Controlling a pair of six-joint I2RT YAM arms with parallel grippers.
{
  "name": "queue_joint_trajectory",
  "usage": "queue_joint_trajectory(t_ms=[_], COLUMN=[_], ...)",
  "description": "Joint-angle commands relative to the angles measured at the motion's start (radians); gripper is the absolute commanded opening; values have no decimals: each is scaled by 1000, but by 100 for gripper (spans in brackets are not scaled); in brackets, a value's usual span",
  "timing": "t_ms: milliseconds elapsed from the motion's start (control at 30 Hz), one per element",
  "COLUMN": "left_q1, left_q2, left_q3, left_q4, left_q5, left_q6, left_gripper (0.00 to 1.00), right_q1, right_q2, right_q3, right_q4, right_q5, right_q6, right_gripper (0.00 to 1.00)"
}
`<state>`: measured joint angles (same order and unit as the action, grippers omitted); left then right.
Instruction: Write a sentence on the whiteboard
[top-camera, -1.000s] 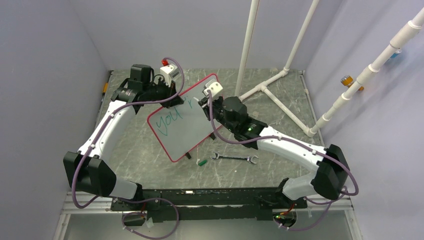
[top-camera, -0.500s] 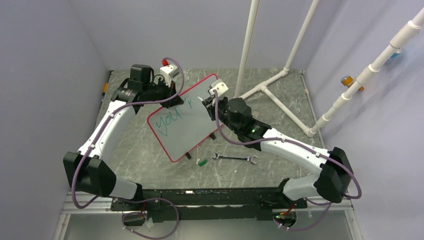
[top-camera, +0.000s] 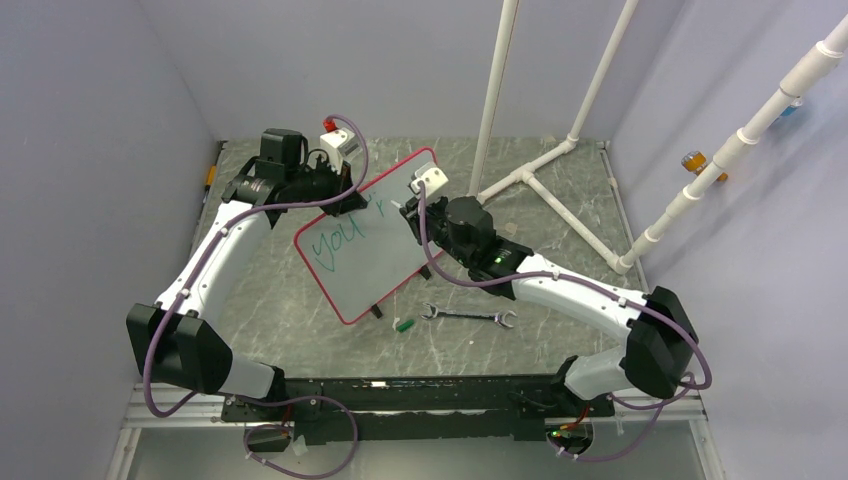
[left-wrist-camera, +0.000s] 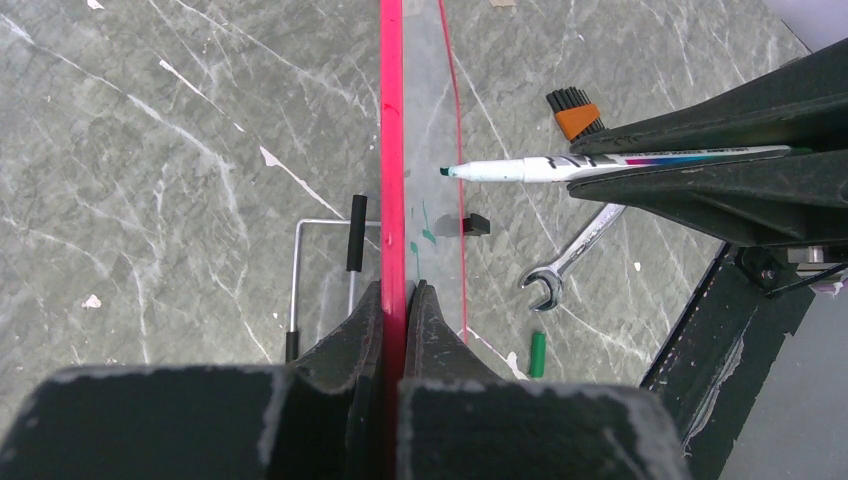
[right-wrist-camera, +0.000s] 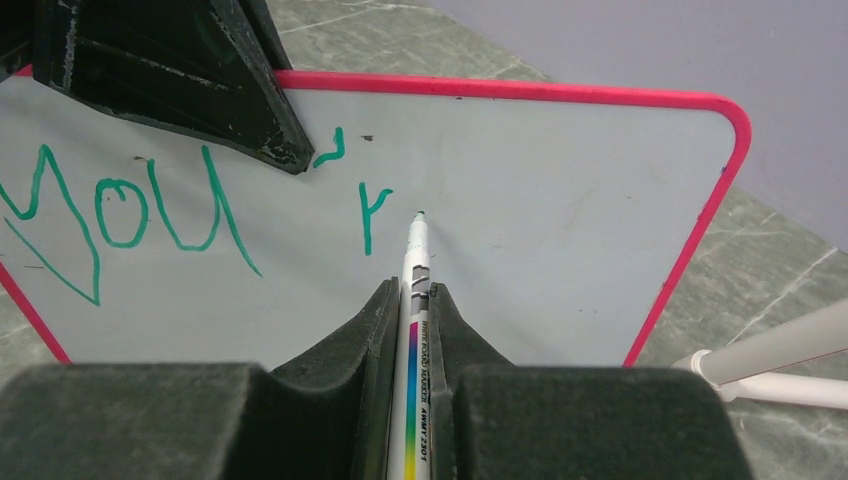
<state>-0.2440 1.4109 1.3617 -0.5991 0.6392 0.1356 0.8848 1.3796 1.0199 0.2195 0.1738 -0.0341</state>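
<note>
The whiteboard (top-camera: 372, 250), white with a thin red frame, stands tilted up on the table. My left gripper (left-wrist-camera: 397, 291) is shut on its top edge (left-wrist-camera: 391, 150), seen edge-on in the left wrist view. The sentence (right-wrist-camera: 130, 210) reads "you'r" in green (top-camera: 340, 238). My right gripper (right-wrist-camera: 410, 296) is shut on a white marker (right-wrist-camera: 414, 262) with a rainbow stripe. The marker tip points at the board just right of the "r"; I cannot tell whether it touches. The marker (left-wrist-camera: 530, 169) also shows from the side in the left wrist view.
A metal wrench (top-camera: 467, 316) and a green marker cap (top-camera: 403, 325) lie on the grey marble table in front of the board. A white pipe frame (top-camera: 540, 165) stands at the back right. An orange brush (left-wrist-camera: 577, 112) lies beyond the marker.
My right gripper, with the marker, shifted slightly right and then back left beside the "r". The left arm and the whiteboard stayed still.
</note>
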Motion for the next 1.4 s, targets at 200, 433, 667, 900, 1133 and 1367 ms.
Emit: queue_joint_trajectory(t_ms=[200, 433, 667, 900, 1133, 1367], left_q1=[6, 7, 6, 6, 7, 7], left_q2=[2, 2, 1, 0, 2, 2], left_q3=[-27, -27, -27, -27, -25, -24], left_q4=[-21, -21, -21, -21, -21, -21], left_q5=[-170, -168, -168, -169, -168, -168], left_q6=[159, 158, 157, 158, 157, 157], left_gripper=[0, 0, 0, 0, 0, 0], right_q1=[-5, -13, -22, -21, -19, -19], right_q2=[36, 43, 40, 45, 49, 59], right_q3=[34, 29, 45, 77, 95, 87], right_q4=[50, 50, 36, 21, 12, 4], right_q5=[-21, -15, 17, 33, 6, -32], right_q6=[-3, -8, -28, -47, -44, -39], right_gripper=[0, 0, 0, 0, 0, 0])
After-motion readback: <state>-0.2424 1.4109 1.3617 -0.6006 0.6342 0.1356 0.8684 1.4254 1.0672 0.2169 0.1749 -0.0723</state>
